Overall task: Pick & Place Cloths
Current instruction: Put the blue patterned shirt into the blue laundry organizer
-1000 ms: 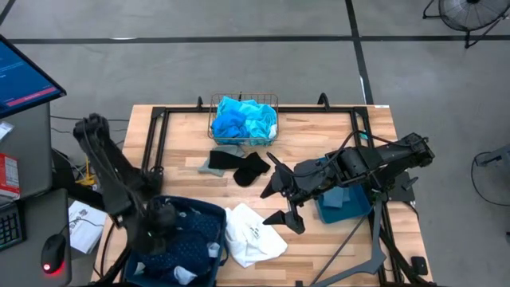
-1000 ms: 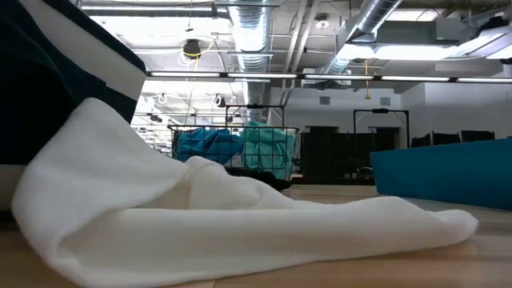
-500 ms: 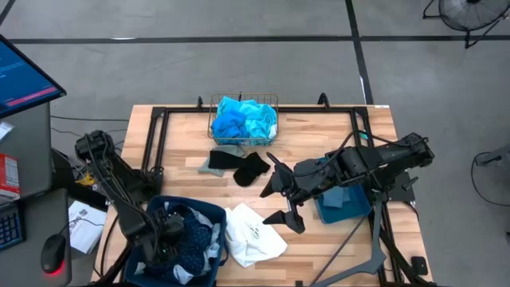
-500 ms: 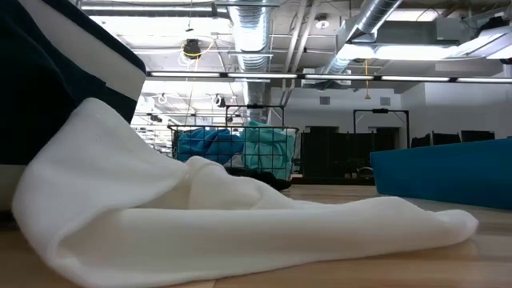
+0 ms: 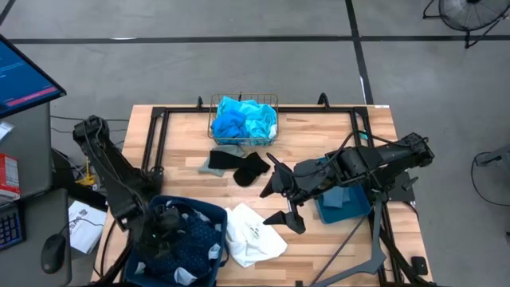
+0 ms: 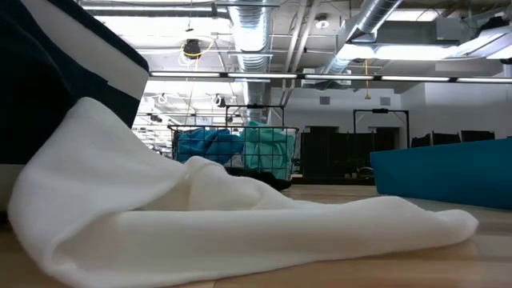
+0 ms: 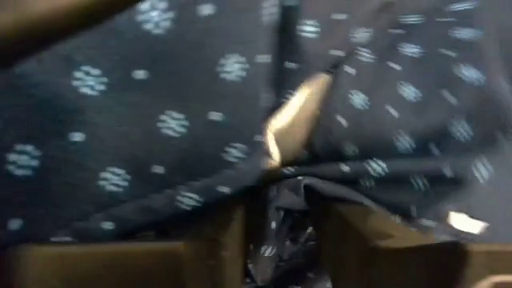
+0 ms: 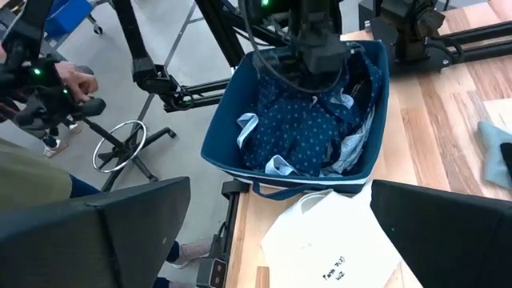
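The left gripper (image 5: 169, 226) reaches into the dark teal bin (image 8: 240, 160) over the navy dotted cloth (image 8: 300, 120), jaws slightly open and opening. The right gripper (image 5: 280, 199), beside the bin, waits with jaws spread.

The soft white cloth (image 8: 336, 240) lying on the wooden table beside the dark teal plastic bin (image 8: 240, 164) carries a small dark print — two short lines in the right wrist view, too small to make out. The high view shows the same mark (image 5: 252, 231) as a speck. No other lettering can be read.
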Motion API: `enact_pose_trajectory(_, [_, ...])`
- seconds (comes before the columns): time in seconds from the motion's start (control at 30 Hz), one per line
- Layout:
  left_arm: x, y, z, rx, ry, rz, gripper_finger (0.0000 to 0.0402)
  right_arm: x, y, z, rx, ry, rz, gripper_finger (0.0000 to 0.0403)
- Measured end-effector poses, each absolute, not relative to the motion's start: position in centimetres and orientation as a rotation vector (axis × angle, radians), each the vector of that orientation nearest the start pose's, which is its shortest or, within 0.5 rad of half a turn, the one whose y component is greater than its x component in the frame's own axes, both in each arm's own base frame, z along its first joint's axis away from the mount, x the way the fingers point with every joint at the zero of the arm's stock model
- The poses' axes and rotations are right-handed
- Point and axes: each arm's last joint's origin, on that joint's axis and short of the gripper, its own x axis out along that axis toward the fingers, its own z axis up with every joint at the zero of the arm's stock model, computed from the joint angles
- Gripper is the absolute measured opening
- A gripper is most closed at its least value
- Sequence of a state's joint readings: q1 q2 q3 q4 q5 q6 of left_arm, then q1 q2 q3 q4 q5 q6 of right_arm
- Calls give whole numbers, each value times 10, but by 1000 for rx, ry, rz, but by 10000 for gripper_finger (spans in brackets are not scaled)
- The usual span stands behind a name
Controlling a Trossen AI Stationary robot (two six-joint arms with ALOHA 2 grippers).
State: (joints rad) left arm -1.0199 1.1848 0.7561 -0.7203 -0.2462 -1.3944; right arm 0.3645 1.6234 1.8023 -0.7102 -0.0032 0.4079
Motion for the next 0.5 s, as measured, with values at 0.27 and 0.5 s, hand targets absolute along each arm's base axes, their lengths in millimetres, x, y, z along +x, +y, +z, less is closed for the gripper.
enact_pose_trajectory(0.27, [107,-166,245,-747,1120,-99,217,325,124,421,298,590,247,379])
enact_pose_trajectory(0.5, [99,-147,271,-833,936,-158,178,325,124,421,273,586,254,379])
